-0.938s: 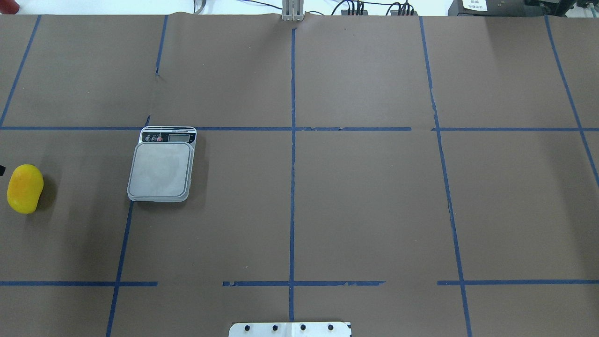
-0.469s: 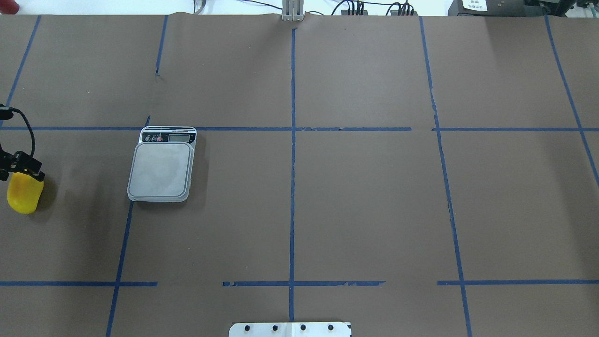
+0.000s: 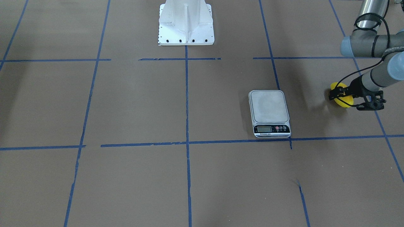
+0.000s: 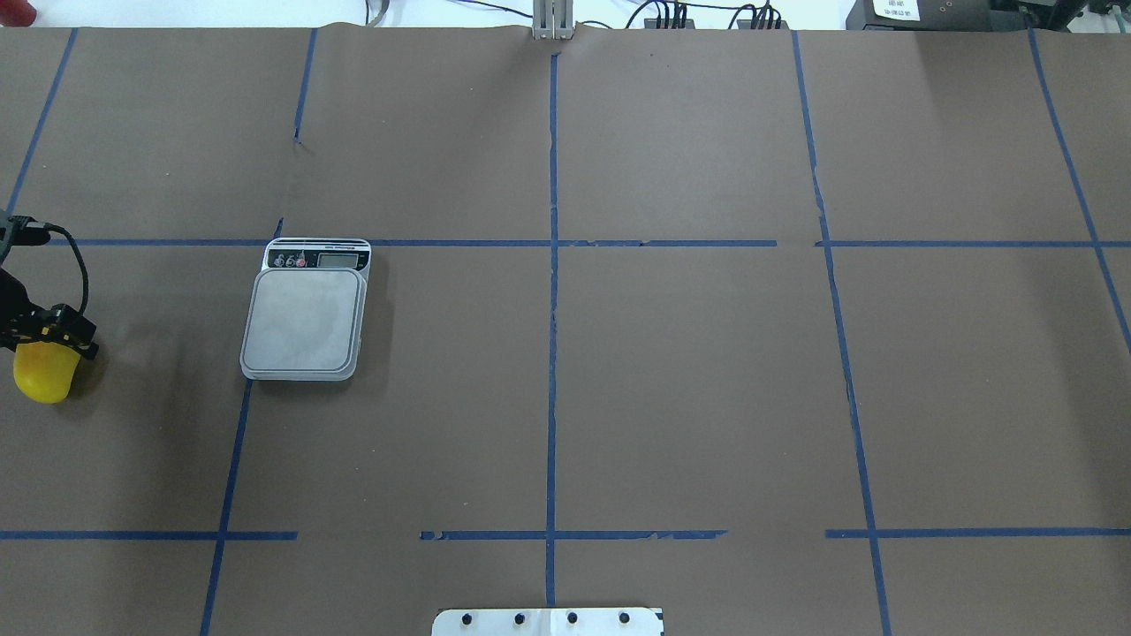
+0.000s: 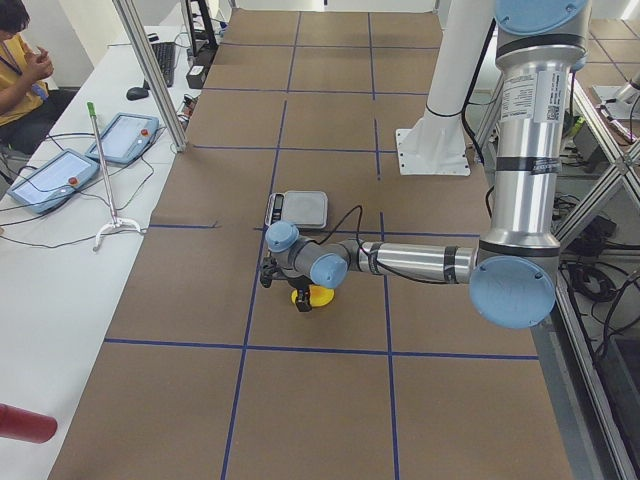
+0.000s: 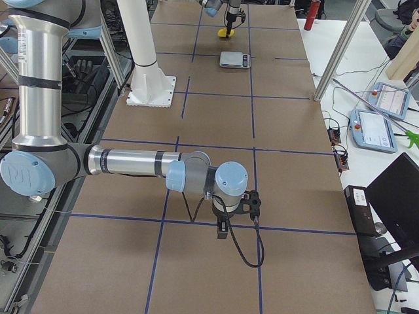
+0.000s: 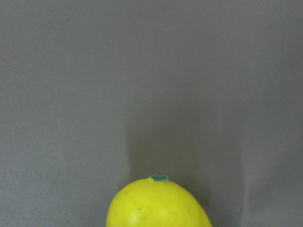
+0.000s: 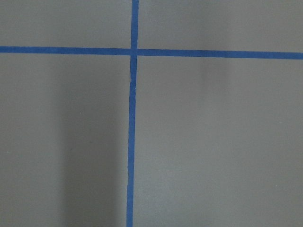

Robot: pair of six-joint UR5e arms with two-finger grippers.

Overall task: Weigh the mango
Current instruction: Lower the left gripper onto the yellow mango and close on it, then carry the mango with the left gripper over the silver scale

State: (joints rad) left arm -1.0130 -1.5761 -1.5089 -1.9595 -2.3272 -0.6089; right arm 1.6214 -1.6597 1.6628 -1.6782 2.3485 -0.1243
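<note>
The smooth, oblong bright-yellow mango (image 4: pixel 40 380) lies at the surface's left edge, long axis near-to-far, directly beneath the left claw (image 3: pixel 337 94). That claw is still open, just starting to close.

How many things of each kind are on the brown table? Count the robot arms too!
Mango: 1
Scale: 1
Robot arms: 2 (left arm, right arm)
Total: 4
</note>
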